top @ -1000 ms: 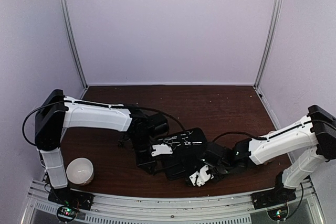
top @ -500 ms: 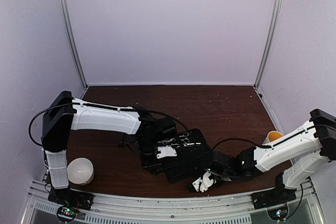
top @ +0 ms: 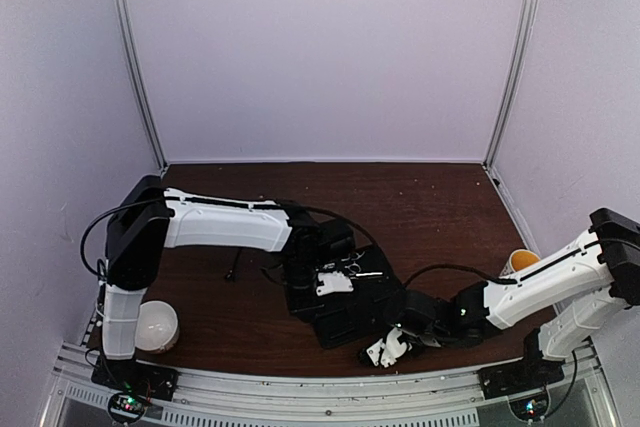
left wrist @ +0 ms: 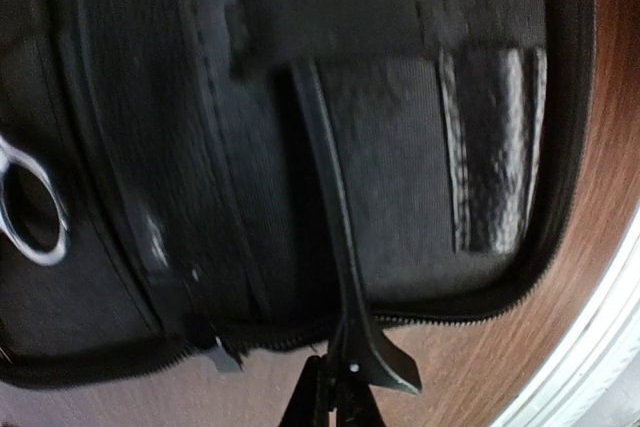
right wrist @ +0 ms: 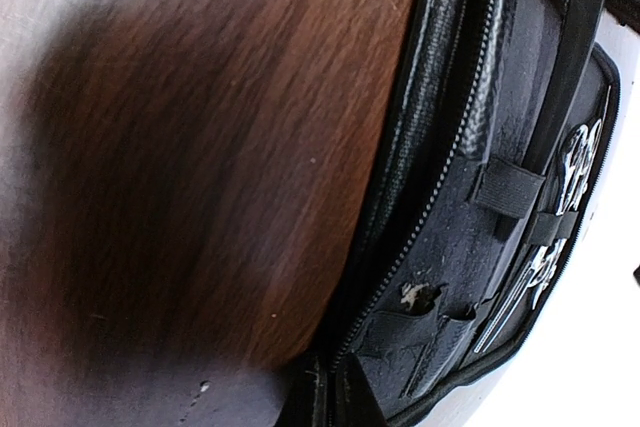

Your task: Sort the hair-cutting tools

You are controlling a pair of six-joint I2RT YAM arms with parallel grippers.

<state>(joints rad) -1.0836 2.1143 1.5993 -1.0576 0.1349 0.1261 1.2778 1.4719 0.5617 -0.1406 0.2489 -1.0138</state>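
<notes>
The left gripper (left wrist: 335, 397) is pressed together on the flared tail of a black clip (left wrist: 322, 197). The clip's long axis runs straight away from the jaws, across the lining of the open fabric case (left wrist: 480, 277). Its tip runs under a dark strap (left wrist: 330, 17). A scissors ring (left wrist: 30, 212) lies to one side and a pocket (left wrist: 490, 157) to the other, and neither obstructs. The right gripper (right wrist: 328, 402), likewise closed, sits at the case's zip edge, farther from the clip.

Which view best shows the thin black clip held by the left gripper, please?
The left wrist view: the black clip runs full-length from the left gripper across the open case. In the top view it is indistinct; the right wrist view also shows it clearly.
</notes>
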